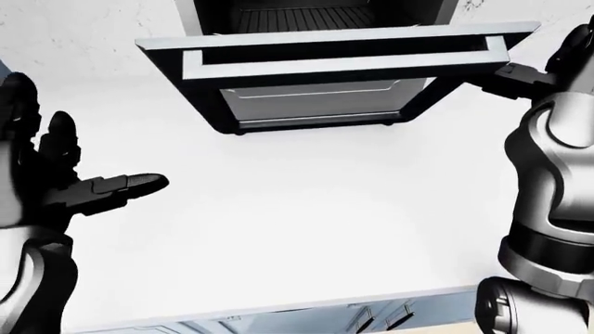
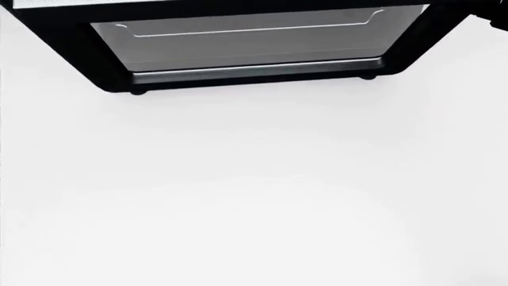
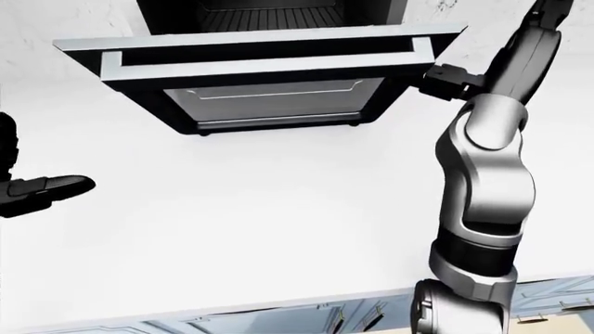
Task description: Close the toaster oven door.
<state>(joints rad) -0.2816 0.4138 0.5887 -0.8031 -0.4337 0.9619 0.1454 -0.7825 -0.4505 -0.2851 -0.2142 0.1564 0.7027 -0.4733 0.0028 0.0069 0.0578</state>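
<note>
One right hand (image 3: 446, 80) at the half-open toaster oven door's (image 3: 269, 66) right edge, grip unclear.

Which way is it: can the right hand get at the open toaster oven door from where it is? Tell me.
Probably yes. The right hand already sits at the right end of the toaster oven door, which hangs open over the counter, and nothing stands between them. Whether the fingers actually touch the door edge cannot be told.

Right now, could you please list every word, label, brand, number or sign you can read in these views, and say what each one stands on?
None: no readable text shows in any view.
Black toaster oven with its silver-handled glass door hanging open: no brand, numbers or dial marks visible.
White countertop: bare of lettering.
Robot's right hand and left hand: no markings.
</note>
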